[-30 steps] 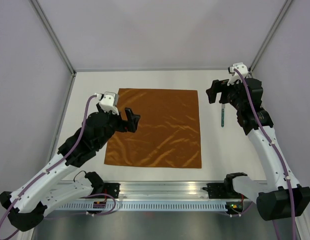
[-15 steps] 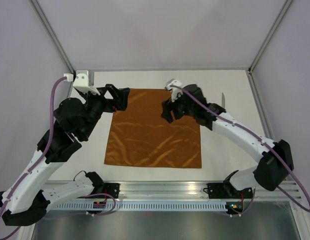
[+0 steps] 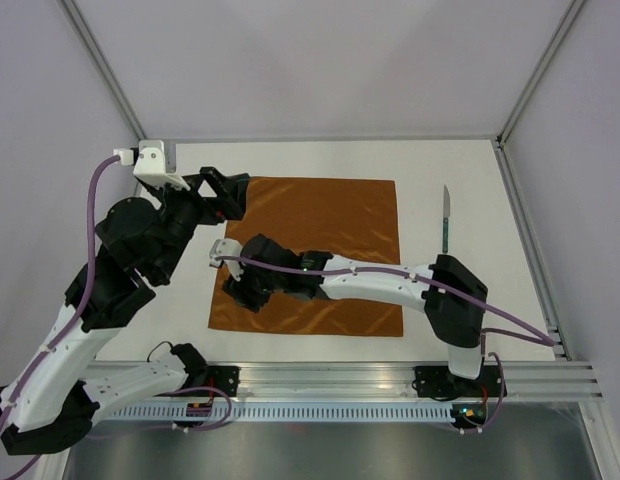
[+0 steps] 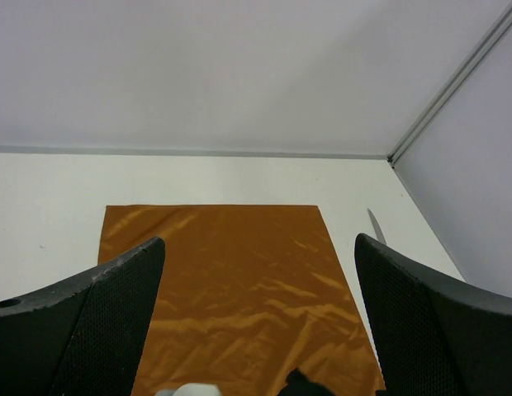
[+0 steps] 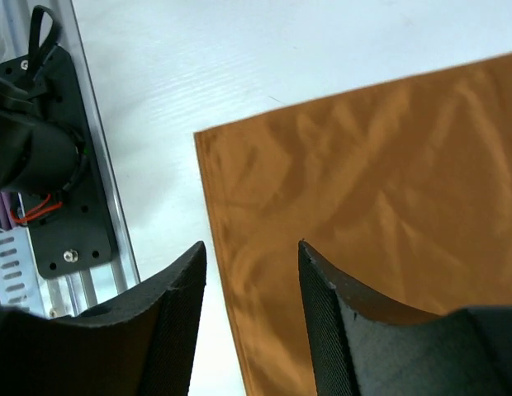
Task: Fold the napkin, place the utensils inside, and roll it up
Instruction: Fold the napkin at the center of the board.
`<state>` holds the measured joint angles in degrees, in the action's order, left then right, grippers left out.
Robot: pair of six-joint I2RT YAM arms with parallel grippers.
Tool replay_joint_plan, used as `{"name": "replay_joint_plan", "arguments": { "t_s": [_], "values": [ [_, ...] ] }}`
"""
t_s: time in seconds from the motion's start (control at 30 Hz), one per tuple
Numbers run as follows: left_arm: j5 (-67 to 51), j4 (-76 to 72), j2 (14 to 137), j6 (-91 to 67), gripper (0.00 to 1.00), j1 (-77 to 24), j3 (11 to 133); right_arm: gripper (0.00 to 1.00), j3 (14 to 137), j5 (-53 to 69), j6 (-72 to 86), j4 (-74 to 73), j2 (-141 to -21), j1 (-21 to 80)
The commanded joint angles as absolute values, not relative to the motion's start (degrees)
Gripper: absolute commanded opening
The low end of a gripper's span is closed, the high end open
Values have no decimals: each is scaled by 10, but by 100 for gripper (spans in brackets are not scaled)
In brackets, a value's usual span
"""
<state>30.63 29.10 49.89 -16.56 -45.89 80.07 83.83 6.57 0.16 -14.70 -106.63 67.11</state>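
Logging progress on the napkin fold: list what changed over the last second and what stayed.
The right gripper swung from beside the utensil at the far right, across the napkin, to its near left corner, jaws open. The left gripper rose higher above the table with little sideways movement, also open. Nothing was grasped. The napkin stays flat and the utensil has not moved.

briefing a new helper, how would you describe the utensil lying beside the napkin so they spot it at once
On the white table lies a big rust-orange napkin. Off its right edge, toward the far corner, a slim knife lies alone on bare table, not touching the cloth. It has a pale blade pointing toward the back and a dark teal-green handle.
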Motion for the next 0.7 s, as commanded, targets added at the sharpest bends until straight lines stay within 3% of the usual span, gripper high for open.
{"name": "replay_joint_plan", "arguments": {
  "t_s": [0.0, 0.1, 0.67],
  "values": [
    [319, 311, 489, -169, 100, -461, 803, 54, 887, 40, 4, -120, -1110, 691],
    [325, 314, 478, -175, 100, -461, 791, 49, 901, 35, 11, -97, -1145, 700],
    [336, 350, 466, -177, 100, -461, 785, 43, 1038, -55, -12, -63, -1326, 768]
  ]
}}
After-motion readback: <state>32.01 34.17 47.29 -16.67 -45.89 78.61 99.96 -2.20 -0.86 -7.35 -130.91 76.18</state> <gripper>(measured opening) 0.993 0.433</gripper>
